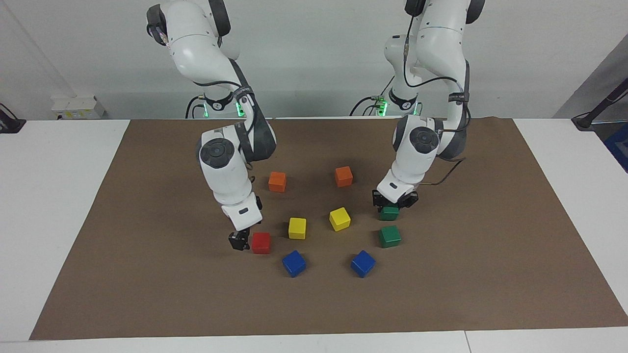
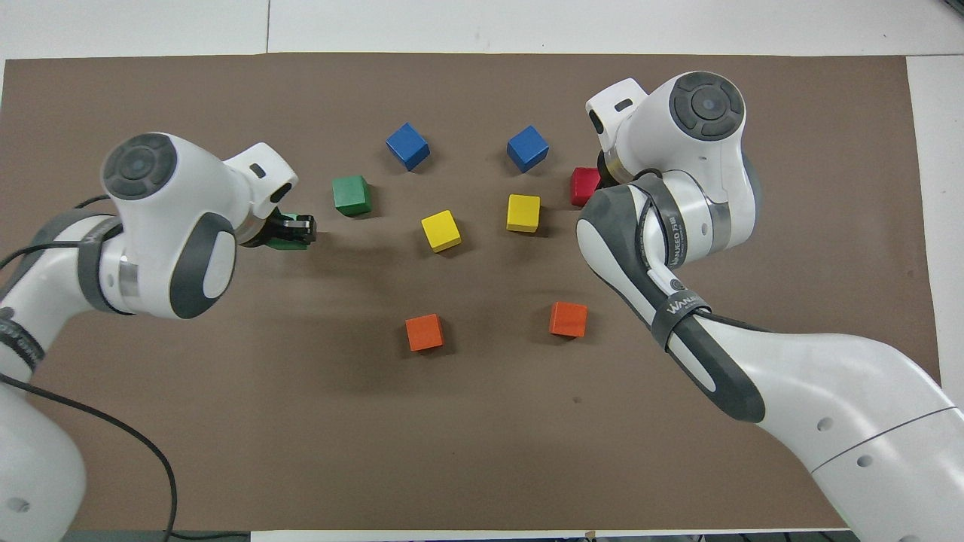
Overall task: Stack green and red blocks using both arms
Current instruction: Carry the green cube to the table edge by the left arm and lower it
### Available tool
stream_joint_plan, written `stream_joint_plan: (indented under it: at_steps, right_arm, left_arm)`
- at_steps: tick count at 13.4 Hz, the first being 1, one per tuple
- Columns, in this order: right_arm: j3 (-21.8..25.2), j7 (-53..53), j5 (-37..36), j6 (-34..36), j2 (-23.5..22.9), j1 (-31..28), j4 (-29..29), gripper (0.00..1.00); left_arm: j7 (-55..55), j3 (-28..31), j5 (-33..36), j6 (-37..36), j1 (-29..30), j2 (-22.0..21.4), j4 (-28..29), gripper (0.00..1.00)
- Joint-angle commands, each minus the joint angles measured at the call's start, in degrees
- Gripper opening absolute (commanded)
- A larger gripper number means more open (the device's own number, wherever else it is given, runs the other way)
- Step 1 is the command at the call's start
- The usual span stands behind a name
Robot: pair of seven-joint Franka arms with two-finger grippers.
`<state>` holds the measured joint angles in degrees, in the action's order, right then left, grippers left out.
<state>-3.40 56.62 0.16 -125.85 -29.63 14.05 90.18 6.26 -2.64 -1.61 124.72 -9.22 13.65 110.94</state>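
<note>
Two green blocks toward the left arm's end of the counter (image 1: 98,235) — one (image 1: 389,213) grasped in the left gripper's (image 1: 394,202) fingers, the other (image 1: 389,236) free. Red block (image 1: 261,242) beside the right gripper (image 1: 239,241) — finger state unreadable.

Bright, even, from overhead. Soft short shadows under the cubes and beside the right gripper (image 1: 245,241). Mild glare on white arm shells. Sharp throughout; slight edge bowing overhead.
</note>
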Motion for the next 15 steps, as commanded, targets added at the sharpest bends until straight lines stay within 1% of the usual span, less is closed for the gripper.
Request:
stream_joint_plan:
  at_steps: [1, 2, 4, 6, 8, 10, 12, 15]
  right_arm:
    - [-0.29, 1.83, 0.99, -0.71, 0.19, 0.01, 1.22, 0.94]
    - [-0.29, 1.92, 0.99, -0.80, 0.10, 0.02, 1.40, 0.97]
    - [-0.29, 1.92, 0.90, -1.59, 0.01, 0.10, 1.75, 0.97]
    - [-0.29, 2.88, 0.90, -1.77, -0.34, 0.36, 1.84, 0.97]
    - [-0.29, 3.58, 0.90, -2.64, -0.34, 0.46, 2.45, 0.97]
    - [-0.29, 4.11, 0.63, -3.87, -0.42, 0.46, 3.42, 0.97]
    - [-0.29, 4.46, 0.63, -5.89, -0.16, 0.46, 5.00, 0.97]
    - [-0.29, 4.99, 0.37, -7.04, -0.34, 0.45, 5.53, 0.97]
  left_arm:
    - [-6.92, -0.26, 0.11, -4.31, 7.25, -3.89, 1.81, 0.00]
    - [-12.79, -0.26, 0.11, -3.70, 10.76, -3.98, 2.25, 0.00]
    - [-21.86, -0.26, 0.11, -3.26, 17.89, -4.42, 3.31, 0.00]
    - [-23.48, -0.26, 0.11, -0.99, 22.03, -4.95, 5.23, 0.00]
    - [-24.36, -0.26, 0.11, 3.40, 23.97, -5.39, 8.75, 0.00]
    - [-24.45, -0.26, 0.11, 6.57, 24.16, -5.04, 10.95, 0.00]
    - [-24.36, -0.26, 0.11, 8.86, 24.25, -3.99, 11.92, 0.00]
    - [-24.36, -0.18, 0.11, 10.27, 24.25, -2.76, 11.93, 0.00]
